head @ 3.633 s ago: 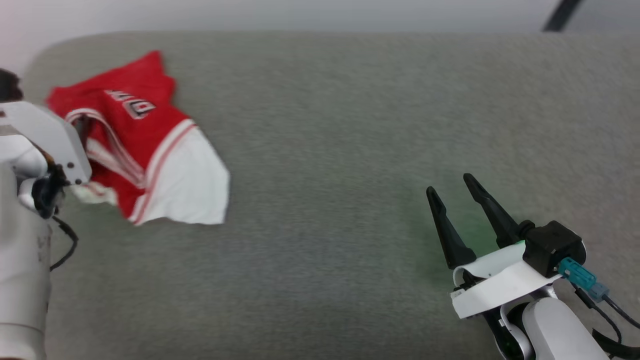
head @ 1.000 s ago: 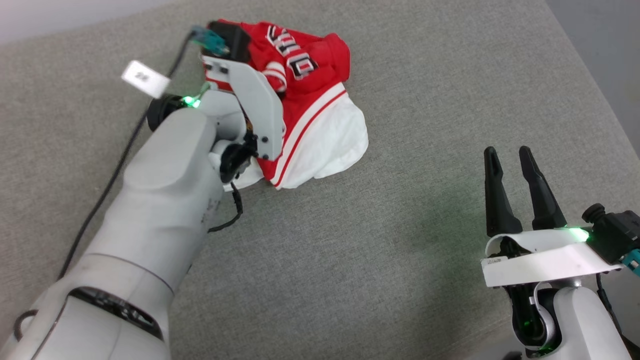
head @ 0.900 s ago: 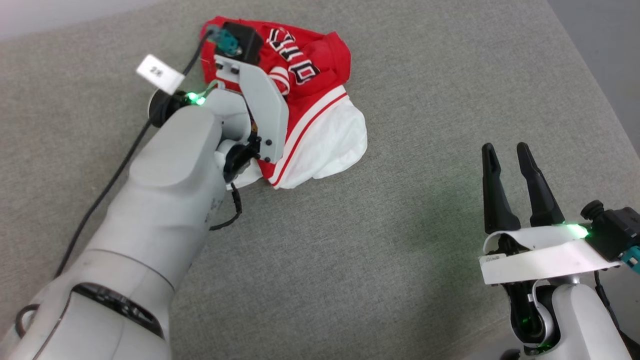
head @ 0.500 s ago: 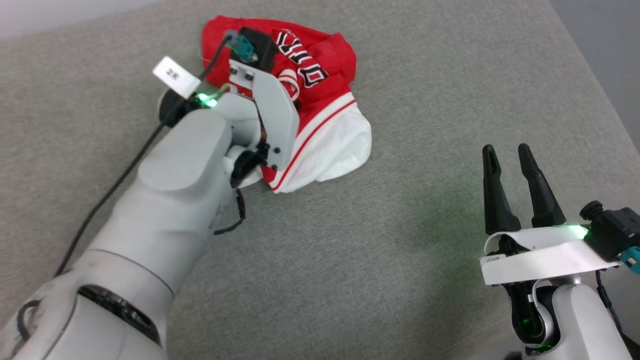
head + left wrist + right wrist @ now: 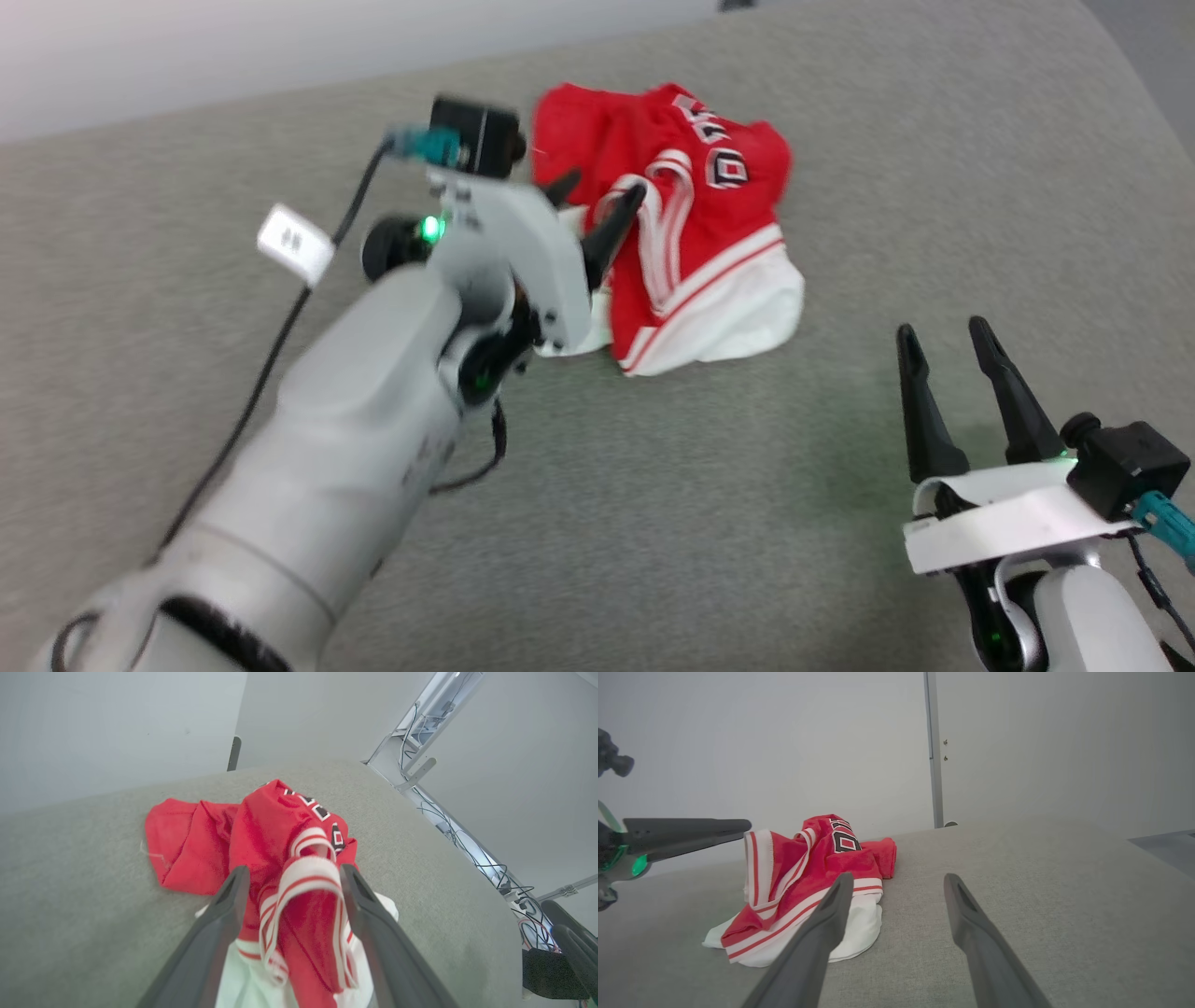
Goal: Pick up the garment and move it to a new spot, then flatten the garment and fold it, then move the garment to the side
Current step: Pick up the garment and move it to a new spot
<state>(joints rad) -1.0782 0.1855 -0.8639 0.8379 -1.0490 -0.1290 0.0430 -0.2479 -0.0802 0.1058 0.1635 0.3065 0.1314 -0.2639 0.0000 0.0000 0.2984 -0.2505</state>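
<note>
Up close, garment (image 5: 261, 835) between spread fingers (image 5: 222, 914).

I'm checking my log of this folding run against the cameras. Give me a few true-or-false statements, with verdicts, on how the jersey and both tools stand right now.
1. The left tool has its fingers spread, with the jersey's striped trim between them. True.
2. The right tool is clamped on a white sleeve. False: it is open over the bare grey surface, apart from the jersey.
3. The jersey lies spread flat. False: it is bunched in a crumpled heap.
4. Black, white-outlined lettering shows on the red fabric. True.
</note>
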